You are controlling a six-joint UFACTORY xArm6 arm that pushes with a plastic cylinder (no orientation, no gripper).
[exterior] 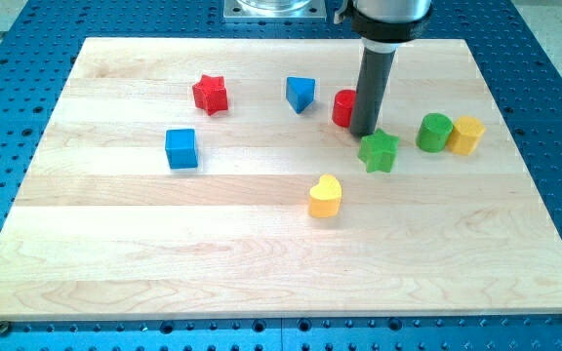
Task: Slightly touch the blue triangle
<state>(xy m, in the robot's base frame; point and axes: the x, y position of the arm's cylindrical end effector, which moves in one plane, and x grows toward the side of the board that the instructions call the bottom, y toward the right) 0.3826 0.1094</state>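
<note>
Note the red block (343, 107) first: the rod (372, 88) covers its right side, yet you can tell it is a cylinder, and you cannot tell whether rod and block touch. The rod's upper housing is cut off at the view's top. There is no pincer on this arm, so nothing opens, closes or grips; you have only my tip (363, 133), resting on the bench (261, 263) just right of the red block and just above the green star (380, 150). The blue triangle (301, 94) sits left of the red block, clearly apart from the tip. Further left you see the red star (210, 95) and blue cube (180, 148); right, green cylinder (434, 132) touching yellow block (466, 135); below, yellow heart (325, 196).
</note>
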